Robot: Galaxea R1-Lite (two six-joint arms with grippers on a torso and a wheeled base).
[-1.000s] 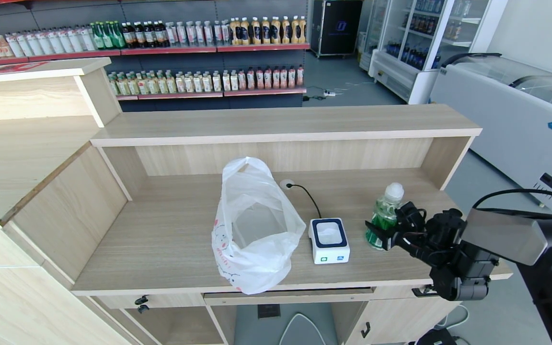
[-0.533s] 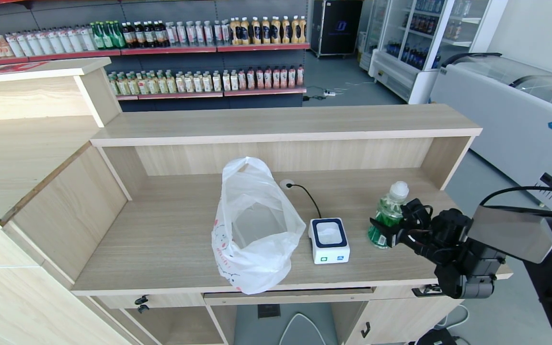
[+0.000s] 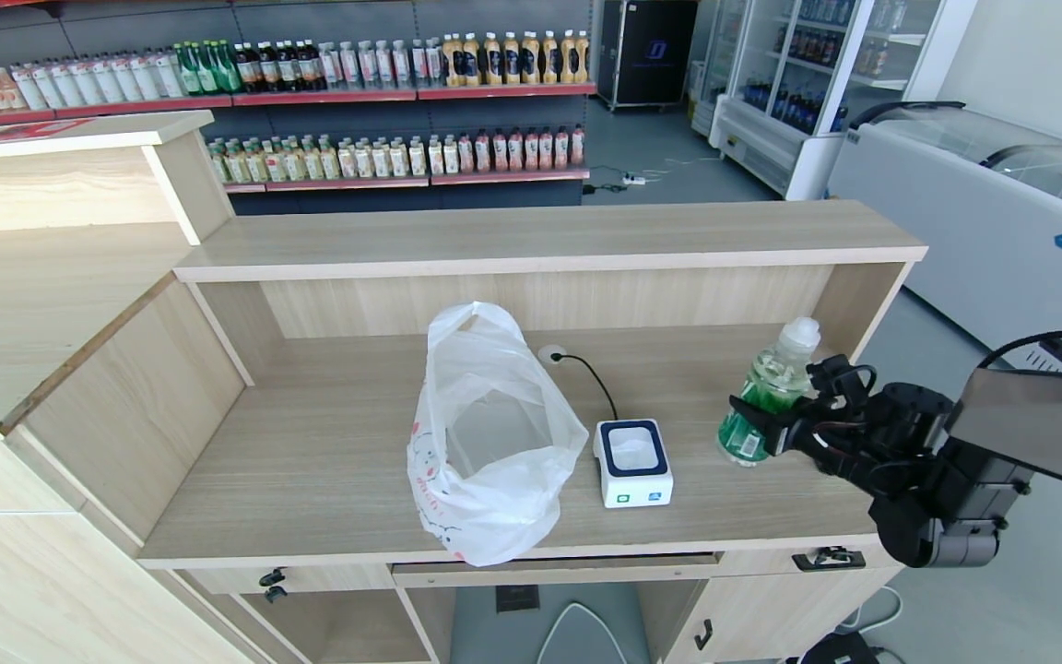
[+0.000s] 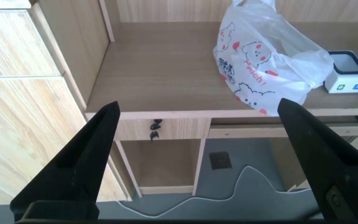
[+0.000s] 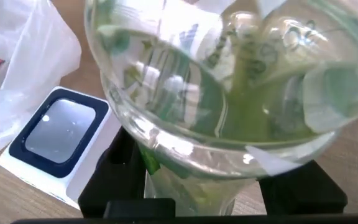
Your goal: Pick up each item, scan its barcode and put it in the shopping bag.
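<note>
Nearest in, the left gripper (image 4: pixel 194 165) hangs high, out in front of the counter's (image 3: pixel 310 461) front edge, its two dark fingers (image 4: pixel 73 174) spread wide with nothing between them. Over on the right side the right gripper (image 3: pixel 764 426) is clamped around the lower body of a clear bottle (image 3: pixel 775 383) of green drink with a white cap. The bottle is tilted, cap leaning up and away to the right, and its foot looks just clear of the wood near the counter's right end, though I can't be sure of that gap. From the right wrist the bottle (image 5: pixel 229 93) looms close with the black fingers on either side of it. Just to the left of the bottle, apart from it, the white barcode scanner (image 3: pixel 634 461) sits flat on the counter, its dark-framed window facing up. Beside the scanner, further left, the white shopping bag (image 3: pixel 485 443) stands slumped, mouth open upward. A black cable (image 3: pixel 591 373) runs from the scanner back to a hole in the counter behind the bag. Beyond the counter's raised ledge, store shelves (image 3: pixel 356 92) carry rows of drink bottles, and chest freezers (image 3: pixel 983 203) line the right wall.
</note>
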